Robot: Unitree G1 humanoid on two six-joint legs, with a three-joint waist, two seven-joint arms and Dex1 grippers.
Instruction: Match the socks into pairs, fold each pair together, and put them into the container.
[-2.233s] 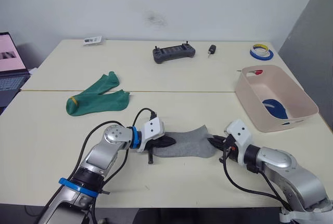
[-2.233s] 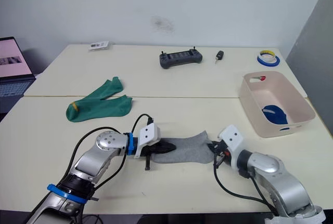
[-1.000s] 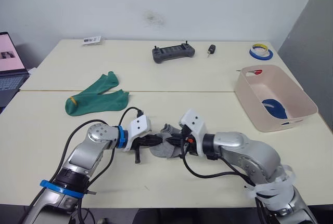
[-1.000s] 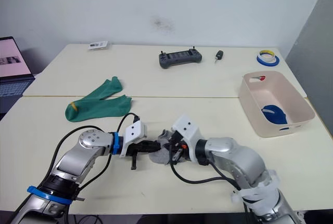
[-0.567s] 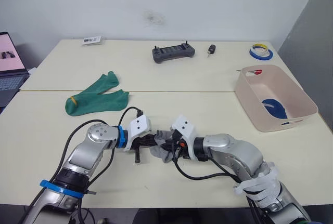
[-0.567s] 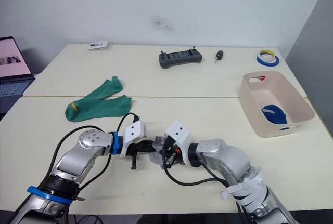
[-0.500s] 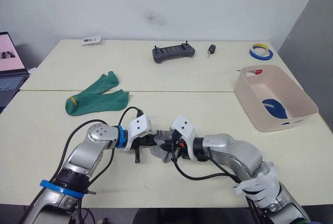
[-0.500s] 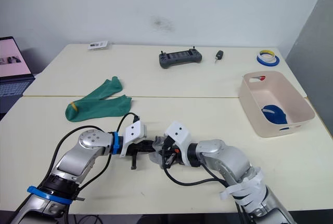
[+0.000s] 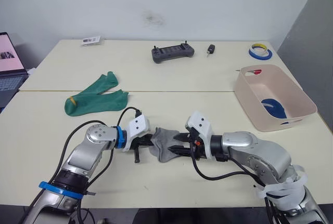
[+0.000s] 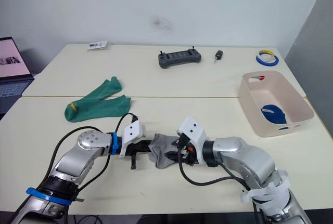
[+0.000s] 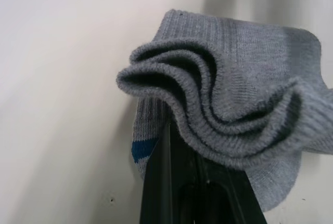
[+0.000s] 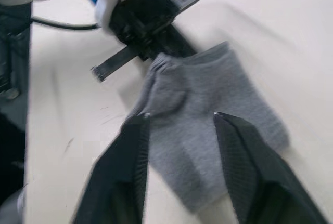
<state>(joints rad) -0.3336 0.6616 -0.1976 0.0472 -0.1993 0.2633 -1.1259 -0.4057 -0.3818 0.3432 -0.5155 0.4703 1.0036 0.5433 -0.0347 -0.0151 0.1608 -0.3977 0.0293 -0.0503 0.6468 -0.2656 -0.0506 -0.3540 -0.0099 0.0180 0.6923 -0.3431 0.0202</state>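
A folded grey pair of socks (image 9: 164,144) lies at the front middle of the table, one end bunched up. My left gripper (image 9: 148,142) is shut on that bunched end; in the left wrist view the grey folds (image 11: 223,99) drape over its black finger (image 11: 174,182). Just right of the bundle, my right gripper (image 9: 180,145) is open, its fingers (image 12: 130,177) spread with the grey pair beyond them and nothing held. Two green socks (image 9: 95,99) lie together at the left. The pink-beige container (image 9: 291,92) stands at the right with a dark blue sock (image 9: 274,107) inside.
At the back of the table lie a black controller (image 9: 173,53), a key fob (image 9: 210,50), a blue-and-yellow tape roll (image 9: 260,52) and a small card (image 9: 92,40). A laptop (image 9: 9,63) sits at the far left edge.
The right gripper carried the grey pair's far end over to the left gripper, folding it in half, then let go and drew back to the right. The left gripper kept its hold.
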